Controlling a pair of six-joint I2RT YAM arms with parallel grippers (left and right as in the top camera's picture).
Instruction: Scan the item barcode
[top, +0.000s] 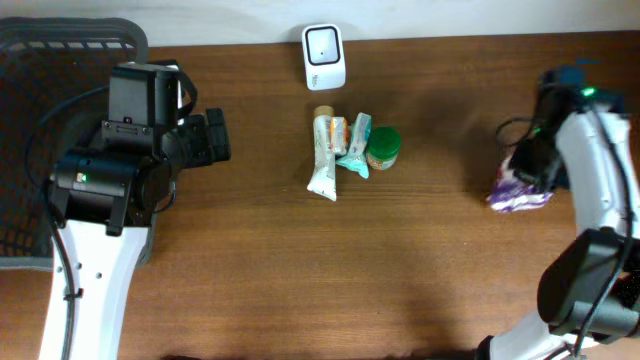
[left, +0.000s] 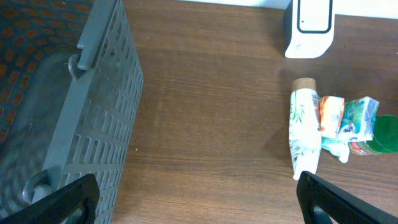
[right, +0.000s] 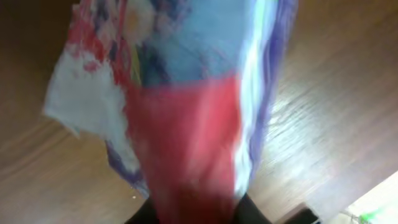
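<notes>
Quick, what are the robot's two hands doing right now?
Left gripper: open, holding nothing.
Right gripper: closed on the purple packet.

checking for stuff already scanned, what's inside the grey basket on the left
No item shows in the visible part of the basket; the left arm hides much of its inside from overhead.

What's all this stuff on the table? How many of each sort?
White scanner: 1
White tube: 1
Packets: 3 (orange packet, teal packet, purple packet)
Green-lidded jar: 1
Grey basket: 1
Total: 7
</notes>
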